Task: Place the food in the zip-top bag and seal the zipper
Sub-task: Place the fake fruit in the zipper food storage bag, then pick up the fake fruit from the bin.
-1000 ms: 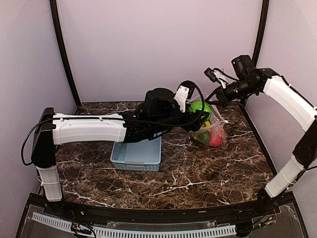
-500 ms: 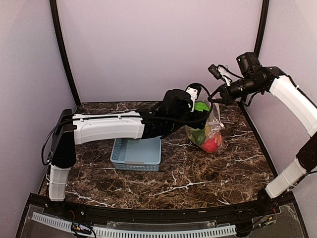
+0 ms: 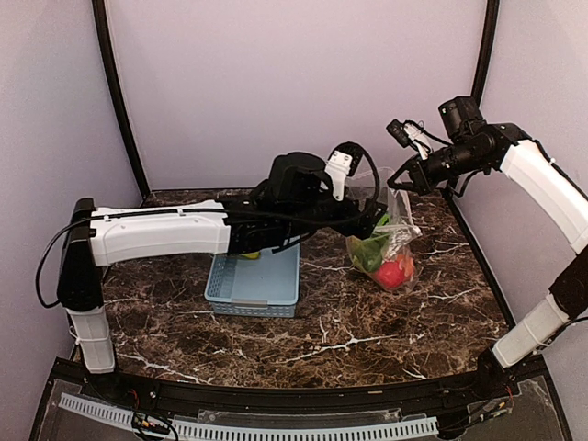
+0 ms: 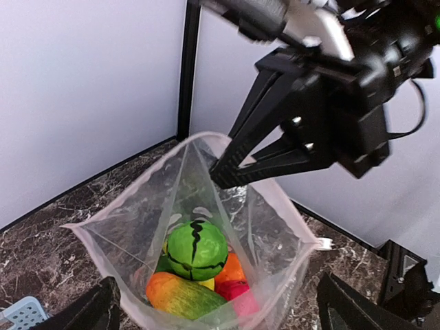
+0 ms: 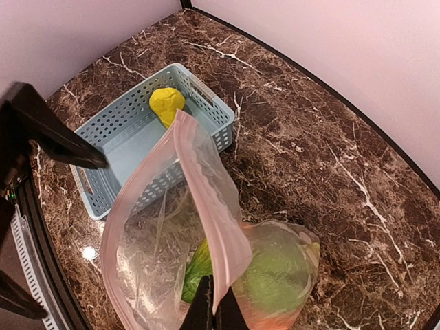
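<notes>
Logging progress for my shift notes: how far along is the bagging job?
Done: the melon and several other toys sit in the bag. In hand: the right gripper pinches the zipper edge up, mouth open; the left gripper, jaws open and empty, is beside it. Left: the lemon in the basket, then sealing.

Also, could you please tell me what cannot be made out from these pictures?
Top external: the left arm covers much of the basket, mostly hiding the lemon.
Left wrist: the melon covers the food beneath; its count is unclear.
Right wrist: the bottom edge cuts off the right gripper; the crinkled zip-top bag blurs the food.
</notes>
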Available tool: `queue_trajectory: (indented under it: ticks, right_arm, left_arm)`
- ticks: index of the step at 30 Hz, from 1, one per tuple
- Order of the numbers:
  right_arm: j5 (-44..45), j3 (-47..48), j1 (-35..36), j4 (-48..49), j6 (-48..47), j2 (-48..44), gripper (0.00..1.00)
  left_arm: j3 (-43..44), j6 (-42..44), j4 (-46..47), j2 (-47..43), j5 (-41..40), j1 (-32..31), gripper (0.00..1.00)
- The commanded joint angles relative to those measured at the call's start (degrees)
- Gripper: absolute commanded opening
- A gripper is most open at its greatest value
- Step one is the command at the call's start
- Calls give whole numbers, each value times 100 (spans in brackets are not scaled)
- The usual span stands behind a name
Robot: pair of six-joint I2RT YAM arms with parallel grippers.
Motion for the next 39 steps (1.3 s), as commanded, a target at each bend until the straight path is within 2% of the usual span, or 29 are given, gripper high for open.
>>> queue_trajectory:
  ticks: [1,3,6,8,10,12,19,25,28,39]
  right_arm:
    - [112,-69,25,233,-40,-35,0]
    - [114,-112,25,249,-60,-36,0]
    - [70,-135,25,260,-78,-35,0]
    - [17,-153,25,274,-87,-35,0]
    - [-34,-154,25,268,-91,-15,0]
    - [-74,-139,25,260,-81,22,0]
    - [-124,-142,25,228,-96,47,0]
    - [-106,-244,25,228,-126,-52,0]
    - [-106,-304,25,228,-132,-95,0]
    - [-185,-434,25,259,-138,-145,0]
  left_arm:
    - [-817,214,546,-1349,111,-34,99]
    - [-1387,347,353,-1744,-343,-31,99]
    - [-1798,493,-188,-2164,-1211,12,99]
    - [-1956,235,-804,-2258,-1518,151,99]
    - [-2002,-222,-1721,-2255,-1572,478,99]
    - [-2090,-631,-2191,-2196,-1517,742,99]
    - [-2123,-1381,-2831,-1648,-1584,1371,96]
    - [-1423,-1327,-3304,-733,-1489,1797,96]
    - [-766,-737,-3784,-179,-1345,1930,92]
    - [422,-254,-4797,908,-1120,2486,89]
